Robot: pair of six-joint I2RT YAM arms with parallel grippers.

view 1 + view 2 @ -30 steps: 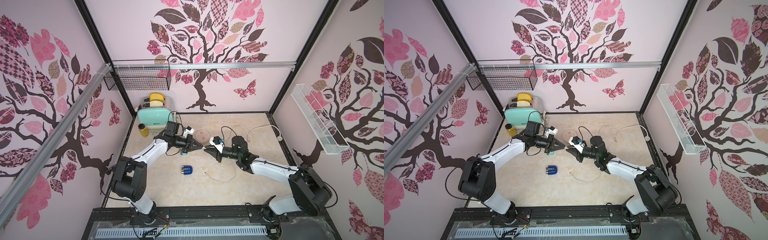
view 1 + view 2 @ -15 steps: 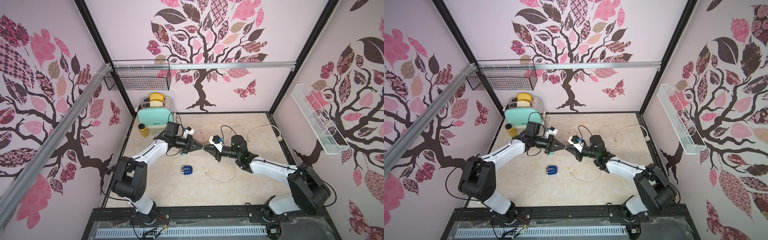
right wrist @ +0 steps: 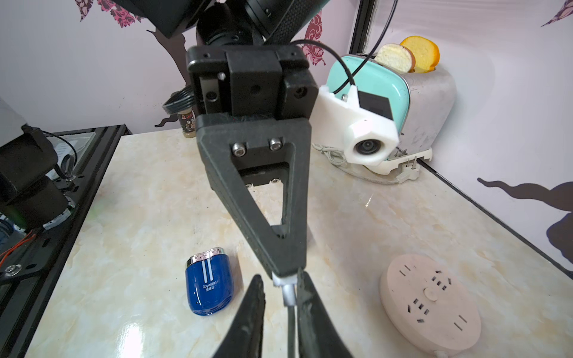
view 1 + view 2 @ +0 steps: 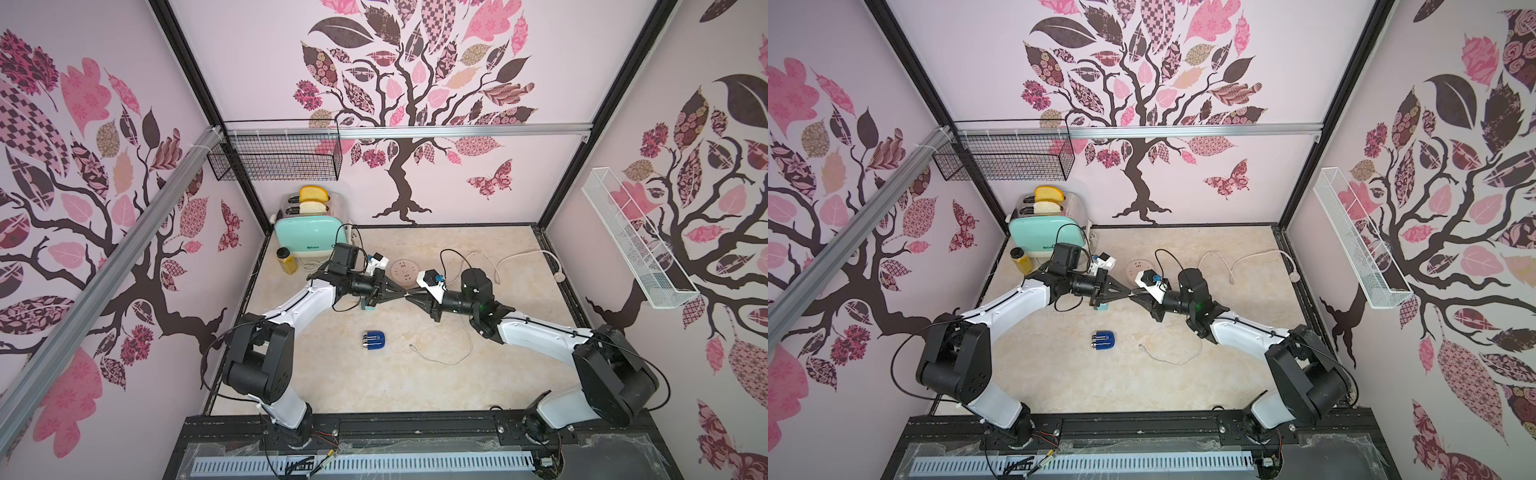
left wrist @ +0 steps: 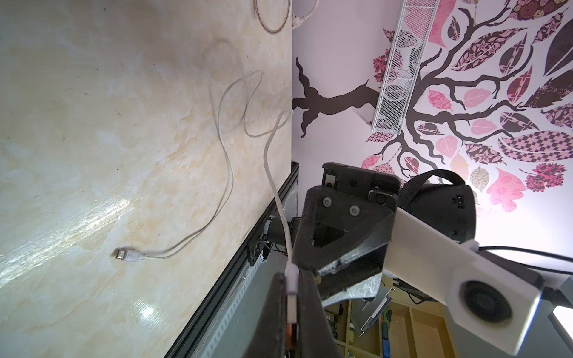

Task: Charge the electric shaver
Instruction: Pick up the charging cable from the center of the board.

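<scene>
left gripper (image 5: 292,274) pinches white cable plug (image 3: 285,286); right gripper (image 3: 279,276) fingers spread around its cable end; electric shaver (image 4: 374,340) at 7 o'clock of both in top views

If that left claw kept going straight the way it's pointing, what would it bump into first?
The right gripper. The left gripper, shut on the white cable's plug, points tip to tip at it, and the plug's cable end sits between its open jaws, it seems.
</scene>
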